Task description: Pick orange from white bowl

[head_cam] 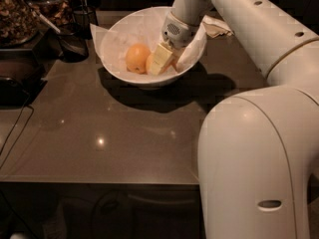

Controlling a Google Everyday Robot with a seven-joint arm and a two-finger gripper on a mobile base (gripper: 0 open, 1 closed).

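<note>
Approach stage. The tool (159,61) is lowered into the white bowl (117,34) on the desk (99,128), just beside the orange (136,58). Whether it is apart or clamped cannot be told. The orange lies in the bowl, not yet lifted.

- Dark, glossy table (99,133), filling the centre and left of the frame, with a light glinting on it lower left.
- White bowl (140,78) standing on it, upper centre, casting a shadow below.
- Gripper (162,59) down inside that bowl, upper centre.
- Crumpled napkin (217,28) just right of the bowl.
- Dark scoop (70,43) upper left.
- Black cable (17,128) along the left edge.
</note>
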